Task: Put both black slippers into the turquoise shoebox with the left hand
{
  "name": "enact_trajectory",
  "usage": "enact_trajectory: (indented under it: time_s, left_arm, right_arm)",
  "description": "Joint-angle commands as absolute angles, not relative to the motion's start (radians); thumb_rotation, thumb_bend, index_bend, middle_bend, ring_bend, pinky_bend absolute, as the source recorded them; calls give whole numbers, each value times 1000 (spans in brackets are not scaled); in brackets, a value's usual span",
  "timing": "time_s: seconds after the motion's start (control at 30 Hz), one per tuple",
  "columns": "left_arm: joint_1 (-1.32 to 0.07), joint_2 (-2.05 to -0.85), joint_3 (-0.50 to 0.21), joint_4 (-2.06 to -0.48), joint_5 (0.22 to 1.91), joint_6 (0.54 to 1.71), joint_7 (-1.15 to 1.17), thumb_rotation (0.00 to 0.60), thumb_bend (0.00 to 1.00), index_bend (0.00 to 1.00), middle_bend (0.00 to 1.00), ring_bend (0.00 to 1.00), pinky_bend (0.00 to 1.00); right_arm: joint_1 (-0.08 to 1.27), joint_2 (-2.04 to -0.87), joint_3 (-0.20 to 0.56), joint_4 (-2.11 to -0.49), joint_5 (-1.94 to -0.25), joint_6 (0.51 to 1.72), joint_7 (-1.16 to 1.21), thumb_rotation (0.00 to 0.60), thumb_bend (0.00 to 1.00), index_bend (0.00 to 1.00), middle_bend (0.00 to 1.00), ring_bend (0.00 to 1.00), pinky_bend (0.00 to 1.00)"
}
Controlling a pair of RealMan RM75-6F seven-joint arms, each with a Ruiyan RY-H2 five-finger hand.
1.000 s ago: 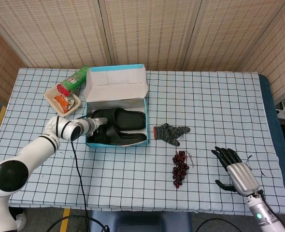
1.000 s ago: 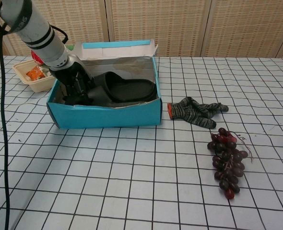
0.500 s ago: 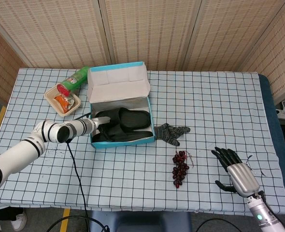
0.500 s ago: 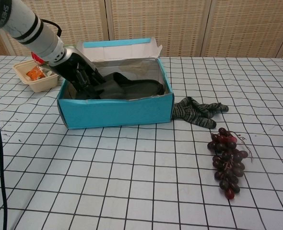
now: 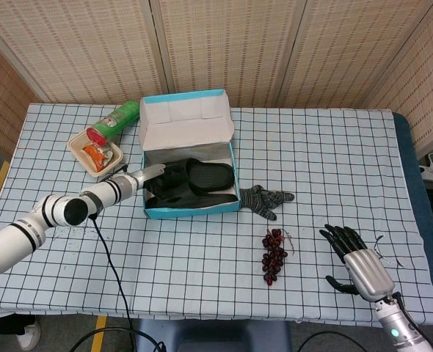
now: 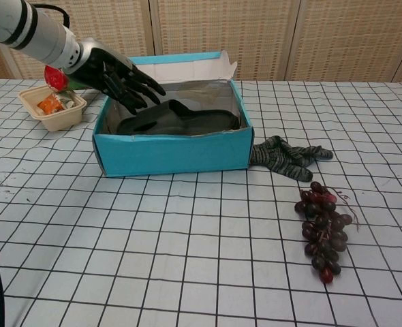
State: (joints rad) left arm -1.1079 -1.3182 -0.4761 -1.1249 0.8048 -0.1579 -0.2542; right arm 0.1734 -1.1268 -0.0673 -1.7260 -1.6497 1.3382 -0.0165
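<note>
The shoebox (image 6: 174, 151) looks like matt turquoise cardboard with a white paper-like lid (image 5: 185, 121), and the slippers (image 6: 180, 121) inside look like dull black rubber or foam. The knitted glove (image 6: 286, 157) is grey cloth, the grapes (image 6: 323, 231) are glossy dark red, and the tablecloth (image 6: 187, 259) is matt checked cloth. The right hand (image 5: 357, 262) has a silvery metallic back and black plastic-looking fingers (image 5: 340, 236).

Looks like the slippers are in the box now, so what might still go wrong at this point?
Two things, I'd guess. The left hand hangs with spread fingers just over the turquoise shoebox; lifting out, it might snag the box wall and drag it. The box also sits against the striped glove, so any further slide would likely push that toward the grapes. The black slippers lie overlapped, so one may ride up.
</note>
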Motion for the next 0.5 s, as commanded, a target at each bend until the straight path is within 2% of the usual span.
enact_trajectory:
  time_s: [0.03,0.17,0.27,0.37,0.4,0.5]
  left_arm:
    - [-980,-1248,-563,-1308,880,28,-182,600,497,0,0,0,86]
    - [-823,-1180,-601,-1504,1011,264,-137,600,497,0,0,0,84]
    - [-644,-1128,-570,-1666,1198,515,-117,600,497,0,0,0,78]
    - [-440,-1093,-453,-1744,1436,811,-114,600,482,0,0,0,54]
    - [-362,-1095,-390,-1734,1530,939,-115,600,480,0,0,0,50]
    - [-190,-1140,-252,-1641,1675,1235,-117,600,476,0,0,0,32]
  right_arm:
    - [173,-1126,-68,-1733,-1654,1340,-26,600,156,0,0,0,0]
    - [172,-1131,-70,-1739,-1659,1340,-41,600,156,0,0,0,0]
    - [166,-1146,-64,-1733,-1654,1349,-79,600,156,0,0,0,0]
    - [157,-1177,-54,-1717,-1639,1359,-125,600,156,0,0,0,0]
    - [152,-1195,-47,-1704,-1626,1364,-155,600,156,0,0,0,0]
    - [135,-1250,-24,-1669,-1586,1387,-252,600,156,0,0,0,0]
